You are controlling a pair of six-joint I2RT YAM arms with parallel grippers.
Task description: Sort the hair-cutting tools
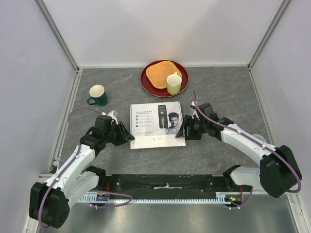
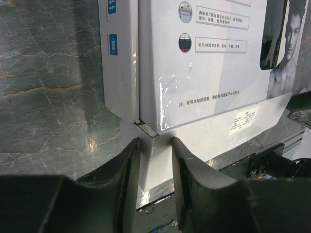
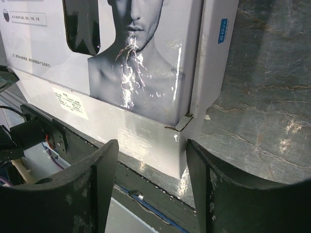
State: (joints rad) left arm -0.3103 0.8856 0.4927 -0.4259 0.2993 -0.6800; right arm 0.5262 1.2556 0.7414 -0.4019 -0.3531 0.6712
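The left claw straddles the near-left corner flap of the box, its 2 fingers set close on either side of the thin white flap; whether they already pinch it or stand a hair apart I cannot tell. The right claw is plainly spread, its 2 fingers wide apart around the near-right corner, where a flap folds out from under the printed lid. The box, a clipper carton with a man's portrait and a picture of the clipper, lies flat at mid bench, lid up, its front flap splayed toward the arms. No loose tools show outside it, so the sorting seems to hinge on this carton; the scene would fit a box being opened to get tools out as well as one being closed with tools packed away. Either way, good handling here means working both corners together: grip the flap well in from its edge, since glossy card slips and creases, and keep the 2 claws level so the lid does not twist or the carton skate on the bench. Both arms reach forward and inward from their bases, elbows out, forearms low, wrists angled toward each other so that the claws meet the box from its 2 near corners. Behind the box stand a red plate bearing a woven mat and a pale cup, and off to the left a green mug.
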